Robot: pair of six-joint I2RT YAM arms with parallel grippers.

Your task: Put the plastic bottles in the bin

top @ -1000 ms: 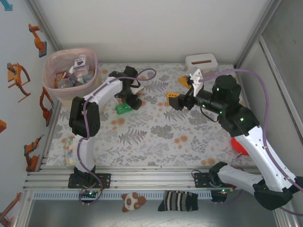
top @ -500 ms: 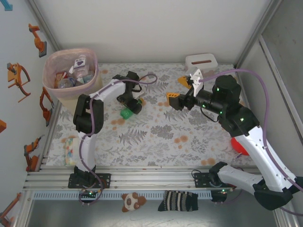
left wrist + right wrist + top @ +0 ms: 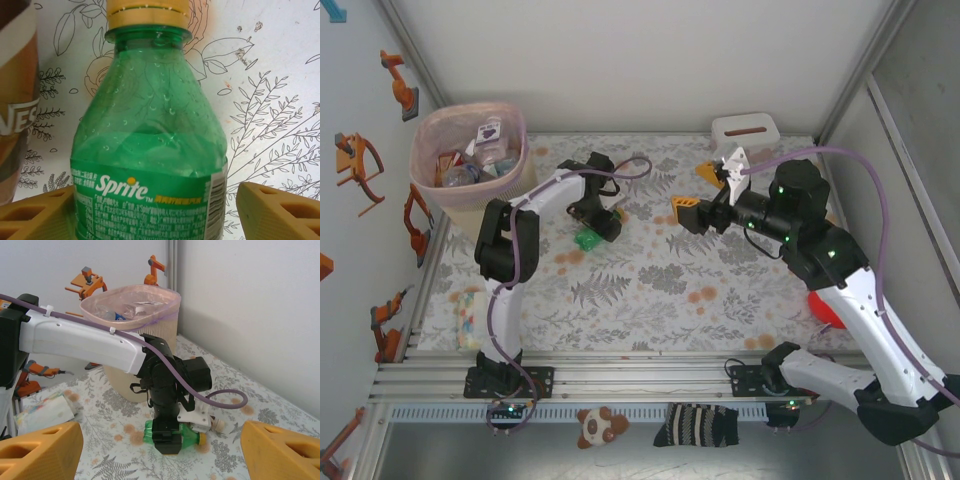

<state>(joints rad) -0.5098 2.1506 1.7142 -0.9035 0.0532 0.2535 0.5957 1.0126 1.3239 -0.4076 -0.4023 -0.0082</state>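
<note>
**Operator:** The fern-printed worktop (image 3: 650,285) in the white-walled cell: report the step in hand.

**Arm:** Step: grasp. My left pincer (image 3: 155,195) sits over a plastic bottle (image 3: 150,125) lying on its side on the worktop, left of the middle. The bottle is well apart from the bin (image 3: 445,200) at the far left corner. The jaws stand open, one on each side of the label (image 3: 145,200). A slim gap shows at the right finger (image 3: 280,210).

**Operator:** Bottle condition?

**Arm:** Green, see-through, shoulder dented, yellow cap (image 3: 148,12) on, "Sprite" label. Empty, as far as I can judge. I expect the thin wall to give under pressure.

**Operator:** Next move?

**Arm:** Close on the label band, lift clear, carry above the bin rim, release. The bin holds several items already. My right pincer (image 3: 702,190) hangs open and holds nothing, over the worktop's right half.
</note>
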